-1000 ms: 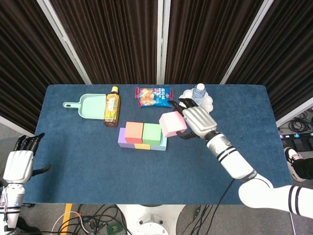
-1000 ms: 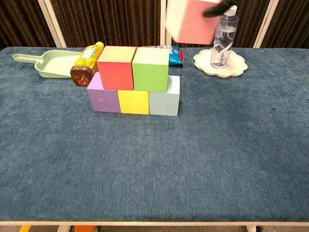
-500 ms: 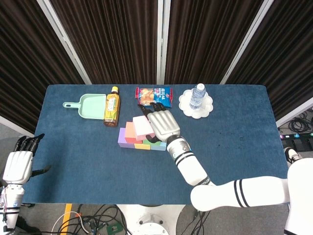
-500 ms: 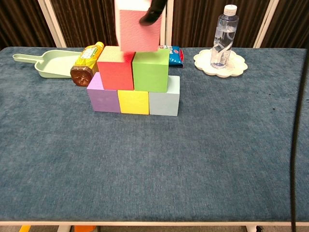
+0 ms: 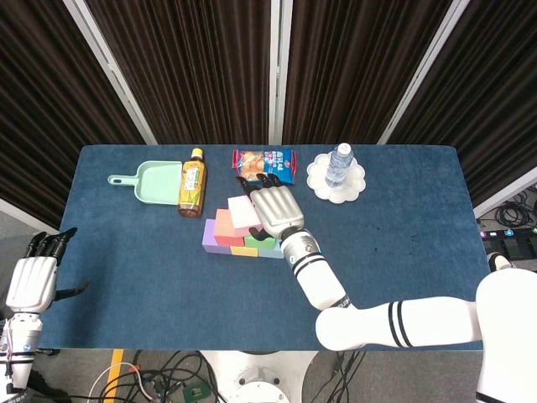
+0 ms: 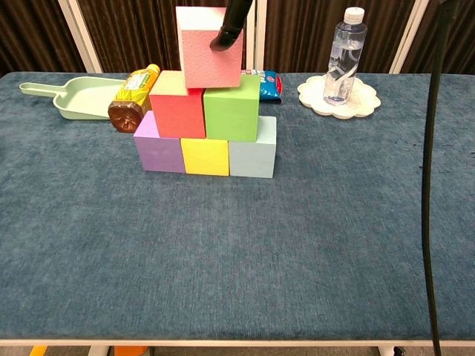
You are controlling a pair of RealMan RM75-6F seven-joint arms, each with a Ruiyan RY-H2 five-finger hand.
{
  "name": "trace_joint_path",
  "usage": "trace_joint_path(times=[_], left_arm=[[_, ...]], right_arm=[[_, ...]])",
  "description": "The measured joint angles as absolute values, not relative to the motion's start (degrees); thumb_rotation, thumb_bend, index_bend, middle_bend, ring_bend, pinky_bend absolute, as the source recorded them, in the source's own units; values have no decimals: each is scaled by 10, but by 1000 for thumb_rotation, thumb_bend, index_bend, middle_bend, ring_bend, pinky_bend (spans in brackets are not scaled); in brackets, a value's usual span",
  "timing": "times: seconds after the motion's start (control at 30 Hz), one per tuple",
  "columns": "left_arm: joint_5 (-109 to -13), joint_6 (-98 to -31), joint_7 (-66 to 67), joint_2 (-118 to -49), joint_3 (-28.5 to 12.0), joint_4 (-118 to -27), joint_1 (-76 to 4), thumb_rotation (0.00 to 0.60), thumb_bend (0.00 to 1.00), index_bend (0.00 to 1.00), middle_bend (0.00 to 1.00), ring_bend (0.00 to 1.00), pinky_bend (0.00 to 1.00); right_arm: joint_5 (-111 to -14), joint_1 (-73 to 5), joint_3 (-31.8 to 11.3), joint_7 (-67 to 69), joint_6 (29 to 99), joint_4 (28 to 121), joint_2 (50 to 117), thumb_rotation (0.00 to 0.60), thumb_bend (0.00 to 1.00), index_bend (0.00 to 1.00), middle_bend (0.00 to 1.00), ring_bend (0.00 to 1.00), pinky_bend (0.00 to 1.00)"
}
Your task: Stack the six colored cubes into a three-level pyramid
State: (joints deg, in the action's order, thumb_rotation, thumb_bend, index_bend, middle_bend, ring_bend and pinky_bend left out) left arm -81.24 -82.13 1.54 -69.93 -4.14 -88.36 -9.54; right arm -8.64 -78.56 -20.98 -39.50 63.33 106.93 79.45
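The pink cube (image 6: pixel 211 47) sits at the top of the stack, over the seam between the red cube (image 6: pixel 177 105) and the green cube (image 6: pixel 231 108) — whether it rests fully on them or is just above cannot be told. The right hand (image 5: pixel 273 206) covers it from above in the head view, and a dark fingertip (image 6: pixel 226 31) presses against its front face in the chest view, so the hand has hold of the cube. Under the red and green cubes the purple cube (image 6: pixel 158 145), yellow cube (image 6: pixel 205 156) and light blue cube (image 6: pixel 253 149) form the bottom row, touching side by side on the blue bench (image 6: pixel 297 252).

The left hand (image 5: pixel 32 280) hangs off the bench's near left corner, fingers apart, holding nothing.

Behind the stack lie a tea bottle (image 5: pixel 192 183) on its side, just beside a green dustpan (image 5: pixel 152 180), and a snack packet (image 5: pixel 264 164). A water bottle (image 6: pixel 344 57) stands upright on a white plate (image 6: pixel 361 102) to the right — well apart from the cubes.
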Motion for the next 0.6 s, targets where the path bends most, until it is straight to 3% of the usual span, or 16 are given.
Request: trace_joint_path(times=[0.17, 0.37, 0.6], left_arm=[[-809, -818, 15, -700, -43, -882, -95, 600, 74, 112, 170, 157, 97], [-807, -819, 13, -702, -47, -880, -95, 600, 73, 111, 170, 157, 97], [-805, -819, 12, -700, -47, -883, -93, 600, 73, 111, 170, 157, 97]], right_arm=[[-82, -789, -205, -403, 623, 1062, 796, 600, 216, 0, 275, 0, 0], [-86, -787, -203, -400, 609, 1061, 791, 600, 156, 0, 118, 0, 0], [-125, -771, -203, -377, 575, 1069, 769, 600, 95, 0, 92, 0, 0]])
